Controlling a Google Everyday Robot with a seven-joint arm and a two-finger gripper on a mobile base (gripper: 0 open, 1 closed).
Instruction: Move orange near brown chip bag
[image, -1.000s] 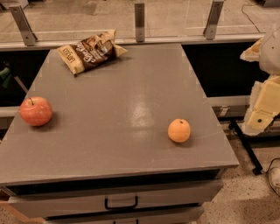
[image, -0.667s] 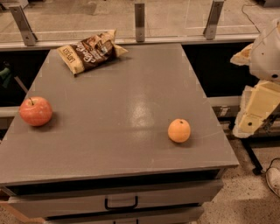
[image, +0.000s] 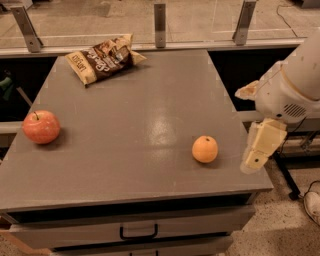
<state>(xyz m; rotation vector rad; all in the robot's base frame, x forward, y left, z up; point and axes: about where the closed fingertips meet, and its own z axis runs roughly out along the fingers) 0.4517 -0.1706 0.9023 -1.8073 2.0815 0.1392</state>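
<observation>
The orange (image: 205, 149) lies on the grey table (image: 150, 115) near its front right corner. The brown chip bag (image: 104, 59) lies at the table's far left, crinkled, with pale yellow ends. My gripper (image: 257, 154) hangs from the white arm (image: 290, 85) just off the table's right edge. It is to the right of the orange, about level with it, and apart from it. It holds nothing that I can see.
A red-orange apple (image: 41, 127) with a stem sits at the table's left edge. A glass barrier on metal posts (image: 159, 19) runs along the far edge. A drawer with a handle (image: 138, 232) is below the front edge. The floor lies to the right.
The arm and gripper have moved left, closer to the table's right edge and the orange. The orange, bag and apple have not moved.
</observation>
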